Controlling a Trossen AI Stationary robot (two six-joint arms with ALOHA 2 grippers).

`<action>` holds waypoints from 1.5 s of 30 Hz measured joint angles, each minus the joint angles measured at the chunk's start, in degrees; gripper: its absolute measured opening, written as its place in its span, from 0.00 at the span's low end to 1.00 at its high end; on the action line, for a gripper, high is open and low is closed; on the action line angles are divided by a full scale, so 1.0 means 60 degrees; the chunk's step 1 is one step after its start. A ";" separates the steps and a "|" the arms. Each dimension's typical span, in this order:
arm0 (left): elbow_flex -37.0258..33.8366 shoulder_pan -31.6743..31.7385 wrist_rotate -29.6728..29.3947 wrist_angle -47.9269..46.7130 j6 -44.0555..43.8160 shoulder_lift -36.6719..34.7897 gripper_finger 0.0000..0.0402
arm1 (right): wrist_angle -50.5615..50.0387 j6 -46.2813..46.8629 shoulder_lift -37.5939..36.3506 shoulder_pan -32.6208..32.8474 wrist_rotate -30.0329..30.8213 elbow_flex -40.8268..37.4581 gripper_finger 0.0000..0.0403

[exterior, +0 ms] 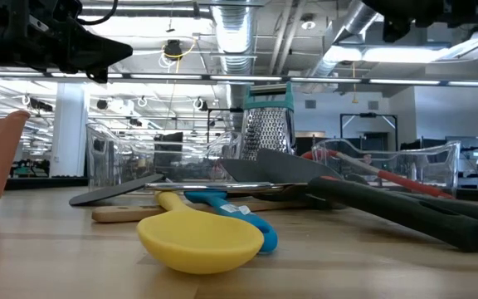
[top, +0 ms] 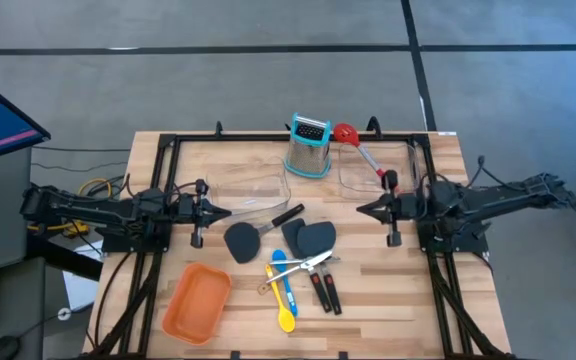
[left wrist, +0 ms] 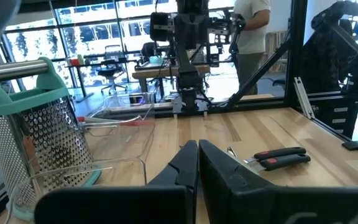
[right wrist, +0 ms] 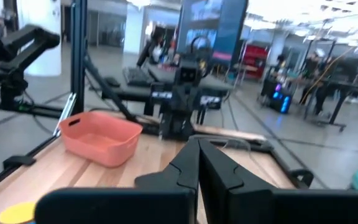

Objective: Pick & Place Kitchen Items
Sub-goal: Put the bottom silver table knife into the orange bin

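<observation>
Several utensils lie on the wooden table's middle: black spatulas [top: 243,240] [top: 313,236], a blue spoon [top: 278,268], a yellow spoon [top: 286,305], steel tongs [top: 303,265] and black-handled tools [top: 326,290]. A red slotted spoon [top: 358,145] rests in the clear bin at the far right. My left gripper [top: 230,212] is shut and empty above the table's left side. My right gripper [top: 358,209] is shut and empty above its right side. Both hover clear of the items.
An orange tray [top: 196,302] sits at the near left. Two clear plastic bins [top: 253,188] [top: 373,165] stand at the far side, with a steel grater with teal trim [top: 308,147] between them. A person stands beyond the table in the left wrist view [left wrist: 250,25].
</observation>
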 joint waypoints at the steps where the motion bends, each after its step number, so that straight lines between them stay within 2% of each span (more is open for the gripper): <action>1: 0.0000 0.0002 0.0000 0.0004 0.0000 0.0002 0.01 | 0.0149 0.0022 -0.0179 -0.0071 0.0003 -0.0147 0.00; 6: 0.0000 0.0000 0.0037 0.0362 -0.0488 0.0002 0.01 | 0.0896 0.0277 -0.0872 -0.0432 0.0012 -0.0922 0.00; 10: 0.0000 -0.0002 0.0695 0.0546 -0.0937 0.0016 0.01 | 0.2228 0.0557 -0.1085 -0.0519 0.0025 -0.1790 0.00; 16: 0.0090 -0.0009 0.0761 0.0918 -0.1713 0.0720 0.01 | 0.4271 0.1487 -0.1052 -0.0537 0.0026 -0.2860 0.00; 21: 0.1034 -0.0165 0.0751 0.0954 -0.1695 0.2282 0.01 | 0.4394 0.1476 -0.1051 -0.0534 0.0030 -0.3140 0.00; 29: 0.3068 -0.0885 0.0656 0.0879 -0.0881 0.5772 0.01 | 0.4370 0.1392 -0.1052 -0.0533 0.0690 -0.3181 0.00; 31: 0.3578 -0.1147 0.0308 0.0503 -0.0569 0.6550 0.01 | 0.4325 0.1392 -0.1052 -0.0533 0.0789 -0.3181 0.00; 36: 0.4840 -0.2082 -0.1711 -0.0887 0.0007 0.8029 0.01 | 0.4284 0.1371 -0.1052 -0.0533 0.0810 -0.3181 0.00; 41: 0.5969 -0.2924 -0.2014 -0.1224 0.0008 0.8842 0.01 | 0.4265 0.1218 -0.1052 -0.0533 0.0828 -0.3181 0.00; 45: 0.6662 -0.3608 -0.2691 -0.1563 -0.0062 0.9252 0.01 | 0.4268 0.1214 -0.1052 -0.0537 0.0828 -0.3181 0.00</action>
